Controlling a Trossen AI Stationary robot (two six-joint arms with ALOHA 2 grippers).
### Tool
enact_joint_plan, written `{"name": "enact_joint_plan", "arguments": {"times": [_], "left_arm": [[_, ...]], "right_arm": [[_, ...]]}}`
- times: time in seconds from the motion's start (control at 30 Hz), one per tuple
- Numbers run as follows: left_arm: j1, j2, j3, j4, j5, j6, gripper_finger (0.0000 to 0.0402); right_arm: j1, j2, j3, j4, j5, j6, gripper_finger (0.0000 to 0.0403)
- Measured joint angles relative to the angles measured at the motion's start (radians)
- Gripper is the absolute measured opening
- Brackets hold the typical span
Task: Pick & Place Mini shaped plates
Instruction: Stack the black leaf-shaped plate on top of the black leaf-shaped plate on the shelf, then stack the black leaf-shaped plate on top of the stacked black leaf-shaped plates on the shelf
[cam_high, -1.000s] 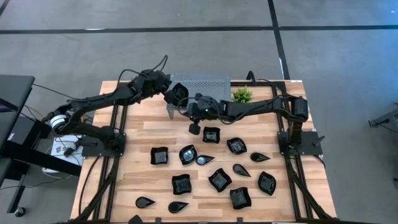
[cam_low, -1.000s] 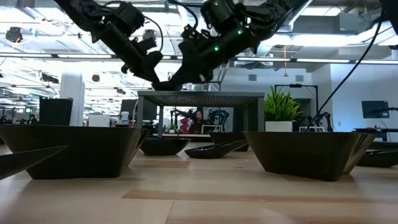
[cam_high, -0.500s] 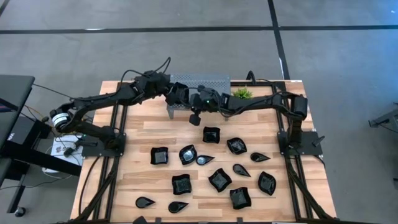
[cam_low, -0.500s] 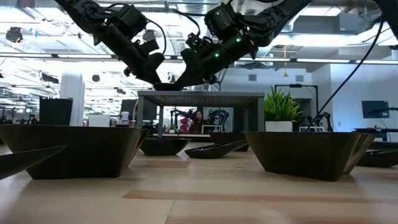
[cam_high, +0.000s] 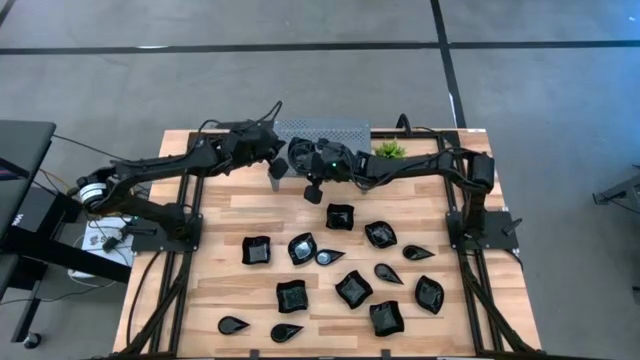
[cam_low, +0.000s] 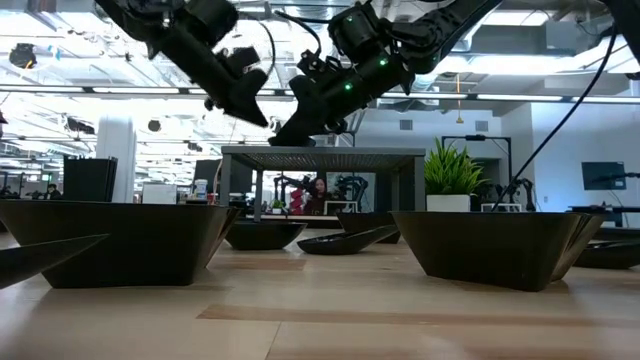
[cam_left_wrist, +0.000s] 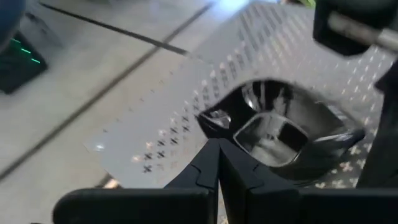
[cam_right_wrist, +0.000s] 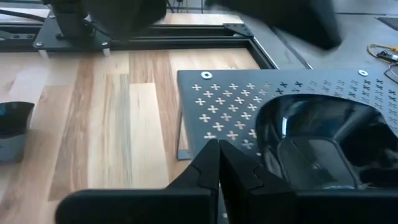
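A glossy black mini shaped plate (cam_high: 299, 150) sits on the grey perforated shelf (cam_high: 335, 130) at the table's far edge; it also shows as the plate (cam_left_wrist: 280, 134) and the plate (cam_right_wrist: 323, 143) in the wrist views. My left gripper (cam_high: 279, 160) is shut and hovers above the shelf's left part, just short of the plate's rim; it is the left gripper (cam_low: 262, 118) in the low view. My right gripper (cam_high: 298, 163) is shut, low over the shelf, right beside the plate. Several more black plates (cam_high: 340, 215) lie on the wooden table. My right gripper (cam_right_wrist: 217, 149) has its shut fingers level over the shelf, right against the side of the plate's wall (cam_right_wrist: 273, 155). Whether they touch it, I cannot tell.
A small green potted plant (cam_high: 389, 151) stands right of the shelf. The shelf stands on legs (cam_low: 257, 195) above the table. The plates fill the table's middle and near part; bare wood (cam_high: 230, 200) lies left of them and in front of the shelf.
My left gripper has stayed above the shelf and shifted a little toward the table's near side. The plate it stood over has stayed on the shelf. My right gripper has moved a little toward the far edge, still over the shelf beside the plate.
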Motion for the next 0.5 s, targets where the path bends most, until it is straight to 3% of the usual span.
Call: {"name": "enact_joint_plan", "arguments": {"times": [0.13,0.5], "left_arm": [[-0.041,-0.082,0.0,-0.002,-0.1,0.012,0.0008],[-0.153,-0.201,0.0,-0.225,-0.023,-0.02,0.001]], "right_arm": [[0.012,0.0,0.0,0.0,0.0,-0.016,0.0],[0.104,-0.128,-0.001,-0.1,0.002,-0.027,0.0002]]}}
